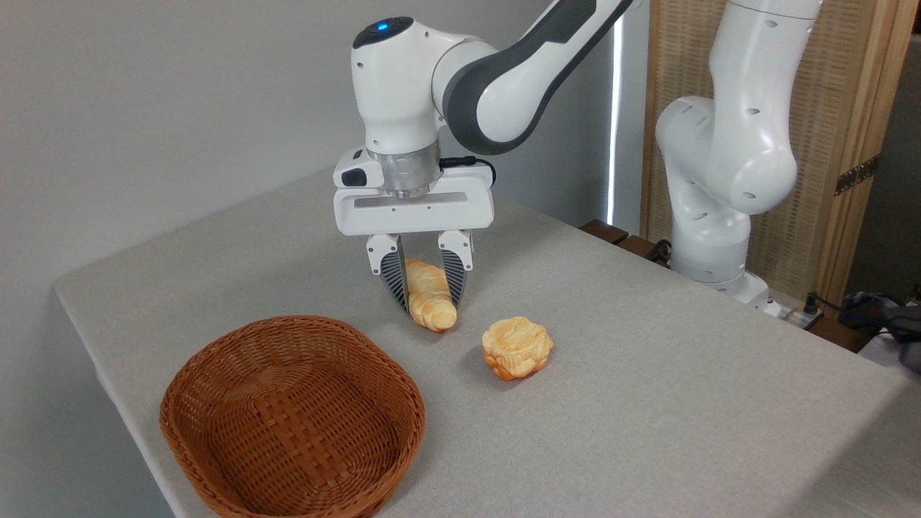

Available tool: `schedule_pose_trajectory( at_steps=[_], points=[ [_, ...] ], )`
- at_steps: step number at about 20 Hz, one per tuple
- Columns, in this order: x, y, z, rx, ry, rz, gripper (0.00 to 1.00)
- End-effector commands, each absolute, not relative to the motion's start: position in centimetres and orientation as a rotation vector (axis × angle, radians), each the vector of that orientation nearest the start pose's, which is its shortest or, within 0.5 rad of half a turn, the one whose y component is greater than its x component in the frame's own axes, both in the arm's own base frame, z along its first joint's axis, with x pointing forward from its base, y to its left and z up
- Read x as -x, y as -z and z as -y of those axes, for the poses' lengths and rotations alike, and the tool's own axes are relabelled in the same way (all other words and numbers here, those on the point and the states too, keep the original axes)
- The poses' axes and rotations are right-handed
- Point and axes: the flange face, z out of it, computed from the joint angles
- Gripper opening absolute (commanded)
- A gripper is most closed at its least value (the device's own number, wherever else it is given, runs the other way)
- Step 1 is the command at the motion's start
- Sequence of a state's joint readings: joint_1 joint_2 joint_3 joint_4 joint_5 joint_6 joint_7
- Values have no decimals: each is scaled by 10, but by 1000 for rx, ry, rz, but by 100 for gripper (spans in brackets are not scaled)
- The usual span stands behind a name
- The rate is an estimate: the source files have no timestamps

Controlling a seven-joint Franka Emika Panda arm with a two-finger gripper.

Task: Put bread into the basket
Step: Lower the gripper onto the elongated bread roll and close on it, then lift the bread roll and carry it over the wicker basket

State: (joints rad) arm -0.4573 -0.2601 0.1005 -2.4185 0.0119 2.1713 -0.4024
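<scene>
The bread, a golden braided roll, lies on the table just behind the basket's far rim. My gripper points straight down over it. One ribbed finger presses its left side and the other presses its right, so the jaws are shut on it. The roll's near end pokes out below the fingertips, resting on or just above the cloth. The basket, an oval of brown wicker with low sides, sits at the front left with nothing inside.
A round, lumpy golden bun sits on the table right of the bread. The arm's white base stands at the table's back right. The table edge runs close past the basket's left side.
</scene>
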Motion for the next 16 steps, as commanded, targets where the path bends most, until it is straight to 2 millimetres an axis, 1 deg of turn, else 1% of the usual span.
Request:
schedule_pose_trajectory(
  at_steps=[1,6,8,10,11,12,13,14,15,16],
  points=[
    [-433,-431,160,3176,103,36,51],
    [-449,-471,167,3197,229,29,51],
    [-457,-493,169,3208,299,31,52],
    [-470,-521,164,3216,395,38,54],
    [-475,-529,162,3215,433,28,54],
    [-483,-539,155,3219,485,51,54],
    [-494,-544,143,3219,536,98,55],
    [-503,-548,137,3218,584,124,55],
    [-512,-548,133,3215,629,144,56],
    [-522,-544,129,3207,658,162,58]
  ],
)
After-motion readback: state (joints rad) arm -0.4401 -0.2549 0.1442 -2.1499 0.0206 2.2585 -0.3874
